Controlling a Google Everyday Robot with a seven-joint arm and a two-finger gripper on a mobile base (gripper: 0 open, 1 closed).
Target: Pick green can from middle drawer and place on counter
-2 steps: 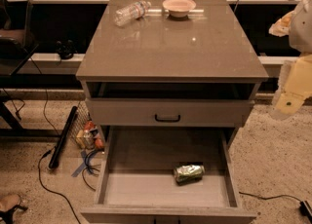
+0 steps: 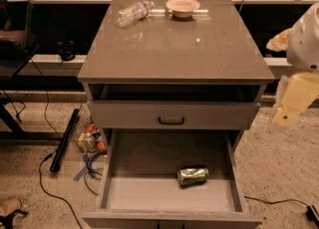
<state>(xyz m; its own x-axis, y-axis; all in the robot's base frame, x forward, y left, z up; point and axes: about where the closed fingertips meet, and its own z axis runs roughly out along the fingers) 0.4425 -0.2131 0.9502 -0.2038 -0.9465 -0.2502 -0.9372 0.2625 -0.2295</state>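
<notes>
While green can lies in middle drawer, tool hangs right, edge-cropped.

**Can in the pulled-out drawer, gripper off to the right**

The counter fills the upper centre of the frame. A bottle lies at its back left, with a bowl just right of it. Below the counter is the upper drawer, and under that the middle drawer, pulled out toward the bottom edge. The can lies inside it, right of centre. The gripper hangs at the right edge, well apart from the can.
</notes>
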